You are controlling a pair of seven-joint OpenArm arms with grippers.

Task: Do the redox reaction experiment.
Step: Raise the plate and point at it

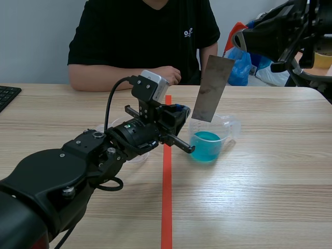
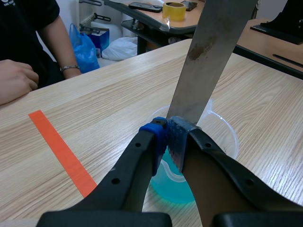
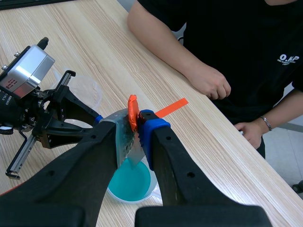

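Your right end effector (image 3: 135, 135) is clamped on a metal strip (image 1: 212, 88) that hangs below it over the cup (image 1: 231, 127) of blue liquid (image 1: 206, 141). Left end effector (image 2: 166, 135) is closed on nothing beside the cup.

Across the table from me, the person's black T-shirt (image 3: 246, 28) bears a small white chest logo (image 3: 289, 58) that starts with an "O"; the rest I cannot read. The label on my left wrist camera (image 3: 26, 71) shows only illegible red marks.

L end effector (image 2: 171, 136) low, closed; R end effector (image 3: 134, 128) raised, clamped
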